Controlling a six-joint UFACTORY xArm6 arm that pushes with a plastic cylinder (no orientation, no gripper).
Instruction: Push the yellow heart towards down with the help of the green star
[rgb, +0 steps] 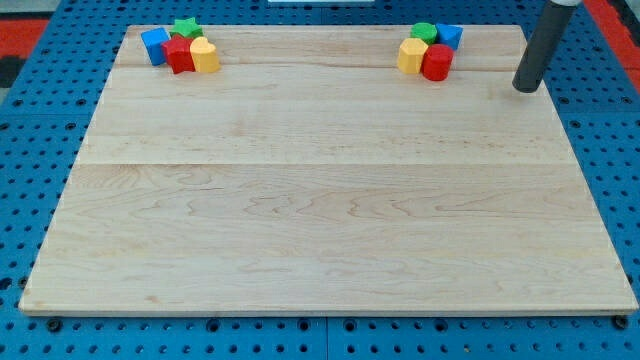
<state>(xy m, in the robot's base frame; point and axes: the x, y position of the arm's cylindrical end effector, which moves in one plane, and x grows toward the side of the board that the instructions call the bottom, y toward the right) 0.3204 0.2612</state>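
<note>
The yellow heart (204, 56) lies in a tight cluster at the board's top left. The green star (185, 29) sits just above it, at the cluster's top. A red block (179, 55) and a blue block (155, 45) are packed against them on the left. My tip (525, 88) rests on the board at the view's top right, far to the right of this cluster and apart from every block.
A second cluster sits at the top right: a yellow block (411, 56), a red cylinder (437, 62), a green block (423, 33) and a blue block (450, 36). My tip is a short way to its right. The wooden board (320, 220) lies on a blue pegboard.
</note>
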